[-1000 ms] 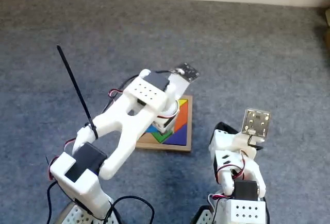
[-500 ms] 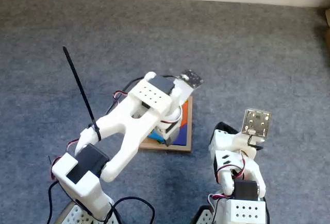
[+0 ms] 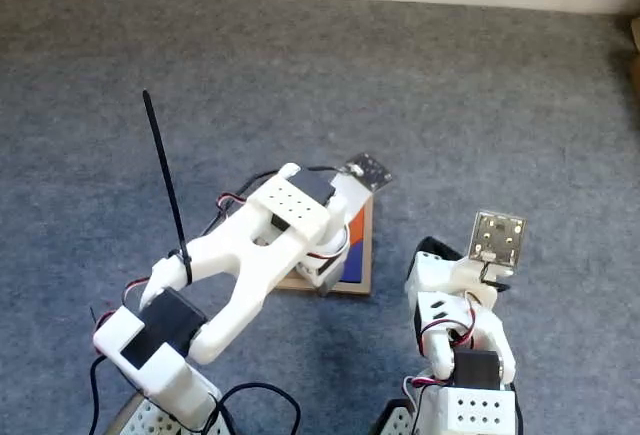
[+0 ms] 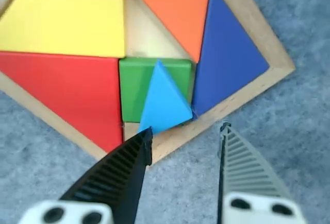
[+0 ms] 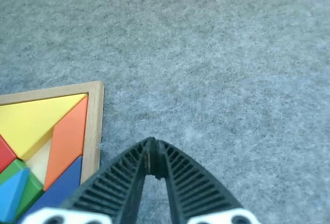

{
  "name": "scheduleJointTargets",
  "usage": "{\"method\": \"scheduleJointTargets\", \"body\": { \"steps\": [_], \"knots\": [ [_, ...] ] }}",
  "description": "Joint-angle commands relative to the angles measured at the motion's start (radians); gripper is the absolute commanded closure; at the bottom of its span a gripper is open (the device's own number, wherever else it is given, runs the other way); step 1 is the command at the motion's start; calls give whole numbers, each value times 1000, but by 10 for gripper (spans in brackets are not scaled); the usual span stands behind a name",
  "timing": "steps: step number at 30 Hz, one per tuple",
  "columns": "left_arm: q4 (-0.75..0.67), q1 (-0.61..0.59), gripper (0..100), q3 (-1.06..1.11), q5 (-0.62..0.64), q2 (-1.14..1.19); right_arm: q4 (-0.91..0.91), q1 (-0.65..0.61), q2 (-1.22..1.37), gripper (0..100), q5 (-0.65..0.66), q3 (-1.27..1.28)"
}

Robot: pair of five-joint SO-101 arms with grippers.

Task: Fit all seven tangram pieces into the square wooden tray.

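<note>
In the high view, the square wooden tray [image 3: 368,255] is seen at the centre of the frame on the grey worktop [image 3: 480,105]. It is largely covered by the left arm [image 3: 270,245], which is stretched over it. An orange piece [image 3: 356,223] and a dark blue piece [image 3: 352,267] are seen along its right edge. The right arm [image 3: 455,325] is folded at the lower right, apart from the tray.

In the left wrist view, the left fingers [image 4: 129,162] are spread wide, with nothing gripped. The light blue triangle [image 4: 164,98] is propped askew on the green piece [image 4: 135,80], not seated flat. It lies just beyond the fingertips, its nearest corner just beside the black tip. The grey tip is held just outside the tray rim. The yellow piece [image 4: 72,15] and red piece [image 4: 62,92] are laid flat in the tray.

In the right wrist view, the right fingers [image 5: 134,172] are pressed together on nothing, over bare worktop. The tray corner lies off to one side, apart from them.
</note>
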Motion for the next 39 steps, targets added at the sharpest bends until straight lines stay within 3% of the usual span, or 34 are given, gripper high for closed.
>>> {"method": "scheduleJointTargets", "body": {
  "steps": [1,7,14,23,33,39],
  "knots": [
    [-46,-41,789,12,5,-15,2,10,15,995,-3,148],
    [-35,-84,789,-91,6,71,2,10,15,995,-3,148],
    [120,-73,789,-263,12,58,2,10,15,995,-3,148],
    [100,-81,789,-300,11,74,2,10,15,995,-3,148],
    [103,-64,792,-397,11,317,2,10,15,995,-3,148],
    [103,-56,793,-430,11,340,2,10,15,995,-3,148]
  ]
}}
